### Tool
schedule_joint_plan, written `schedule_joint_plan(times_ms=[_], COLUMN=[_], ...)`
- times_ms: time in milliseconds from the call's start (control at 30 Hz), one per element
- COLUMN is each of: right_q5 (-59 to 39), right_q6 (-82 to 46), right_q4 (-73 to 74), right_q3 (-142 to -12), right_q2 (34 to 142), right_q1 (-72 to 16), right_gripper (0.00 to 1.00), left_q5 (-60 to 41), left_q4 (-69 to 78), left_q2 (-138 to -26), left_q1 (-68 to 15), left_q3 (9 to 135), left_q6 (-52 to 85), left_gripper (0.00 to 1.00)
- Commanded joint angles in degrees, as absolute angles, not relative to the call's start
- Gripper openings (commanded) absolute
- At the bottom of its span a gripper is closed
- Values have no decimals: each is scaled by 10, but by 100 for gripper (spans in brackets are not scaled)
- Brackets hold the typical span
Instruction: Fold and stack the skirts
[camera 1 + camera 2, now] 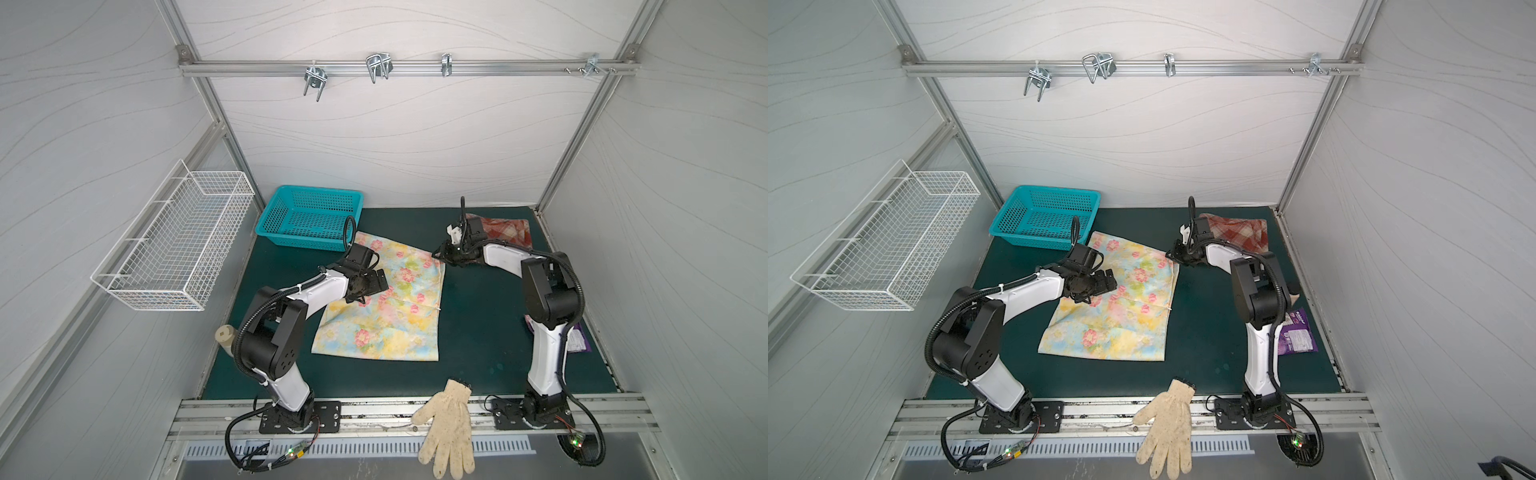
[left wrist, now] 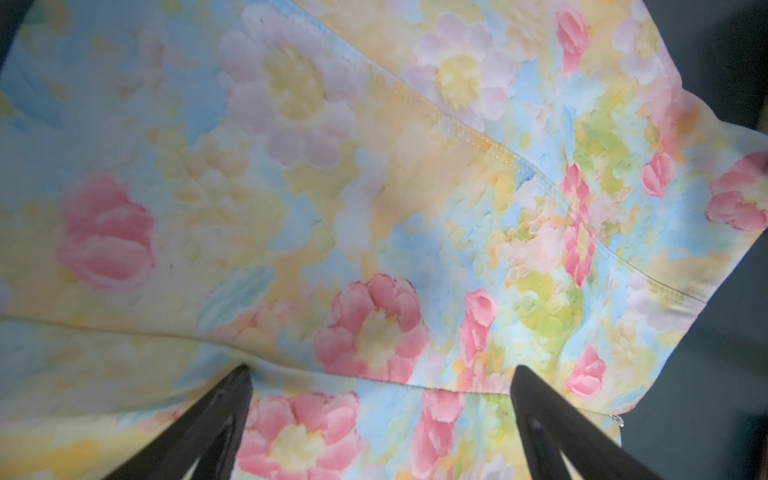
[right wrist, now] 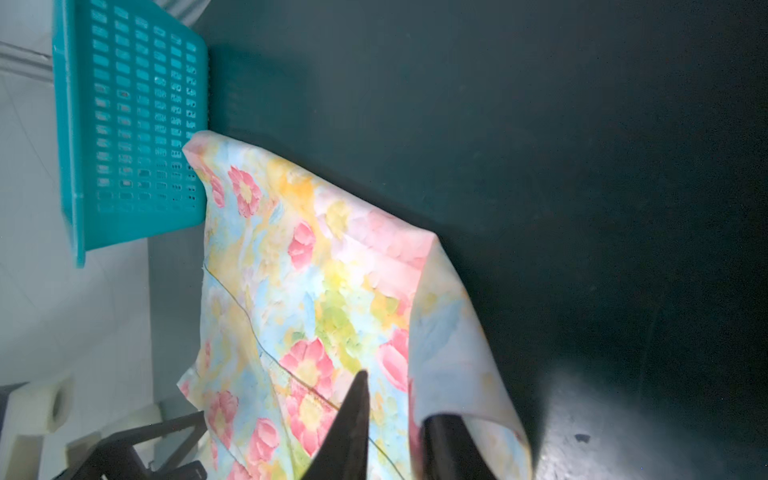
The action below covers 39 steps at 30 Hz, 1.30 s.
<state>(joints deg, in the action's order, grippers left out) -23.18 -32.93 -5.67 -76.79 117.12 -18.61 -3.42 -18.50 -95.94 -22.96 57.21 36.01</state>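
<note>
Cream glove (image 1: pixel 446 428) on front rail (image 1: pixel 374 410), teal basket (image 1: pixel 309 216) beside floral skirt (image 1: pixel 395 320)

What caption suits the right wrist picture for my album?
Jaws pinch a lifted corner of the floral skirt beside the teal basket on the dark mat.

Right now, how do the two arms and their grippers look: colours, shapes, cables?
Both the left arm and right arm have white shells between black joints, on black bolted base plates. A black ribbed cable hose loops along each. The left gripper and right gripper have black, tapering, pointed fingers.
</note>
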Motion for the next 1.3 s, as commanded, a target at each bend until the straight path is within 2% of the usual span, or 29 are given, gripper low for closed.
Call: schedule_joint_plan(times_ms=[0, 267, 500, 567, 633, 667, 767, 1267], right_q5=[-253, -255, -243, -253, -243, -232, -219, -190], right_q6=[-387, -503, -510, -489, -466, -459, -430, -369], right_q4=[12, 157, 172, 151, 122, 122, 108, 59], right_q3=[-723, -571, -550, -568, -579, -574, -579, -658], right_q2=[1136, 1038, 998, 1006, 1012, 1012, 1024, 1112], right_q1=[-175, -166, -165, -166, -166, -166, -166, -166], right_gripper=[20, 12, 12, 18, 40, 48, 60, 60], left_q5=[-17, -19, -20, -21, -23, -25, -25, -31], left_q4=[-183, -182, -180, -180, -180, -180, -178, -186], left_q2=[-948, -944, -936, -934, -933, -932, -932, -936], left_q1=[-226, -223, -223, -222, -222, -222, -222, -222], left_q3=[589, 593, 589, 586, 585, 584, 582, 590], left_q6=[348, 352, 348, 347, 347, 347, 347, 349], left_gripper=[97, 97, 97, 98, 97, 97, 97, 97])
